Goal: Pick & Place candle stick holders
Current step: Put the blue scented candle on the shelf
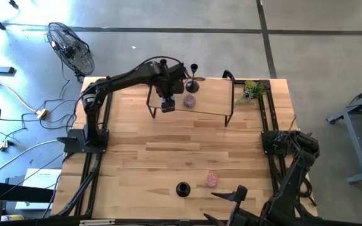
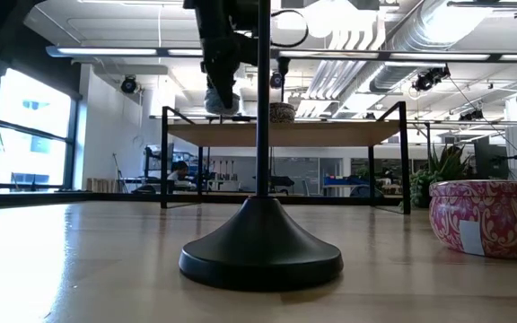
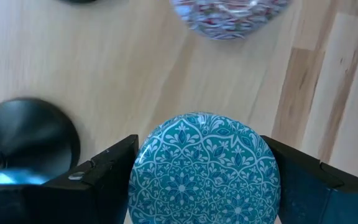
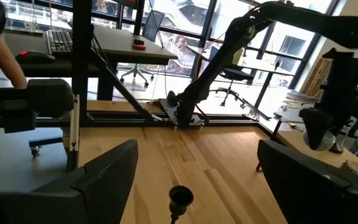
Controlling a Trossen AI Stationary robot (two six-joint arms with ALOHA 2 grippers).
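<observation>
At the near edge of the table (image 1: 137,157), the right arm is seen folded low at the corner, its gripper (image 4: 194,186) held level with the fingers spread wide and nothing between them. One candlestick holder (image 1: 182,189) stands upright just ahead of that gripper; in the right wrist view its small cup (image 4: 180,198) shows in the gap between the two fingers, untouched. A pink patterned tin (image 1: 212,180) sits just beside this holder, apart from it.

Farther back, the left arm is stretched across from its base to the raised wooden shelf (image 1: 212,103) at the far side, with the left gripper (image 1: 168,105) pointed straight down over the shelf top. Its fingers are closed on a round teal patterned tin (image 3: 202,168) (a wide thing, so the fingers stand well apart). A second candlestick holder (image 1: 193,84) stands upright on the shelf near that gripper, outside the fingers; a black flared base (image 3: 30,142) is seen just beside the teal tin, though whether they touch cannot be told. Another pink tin (image 1: 190,100) lies on the shelf nearby.
</observation>
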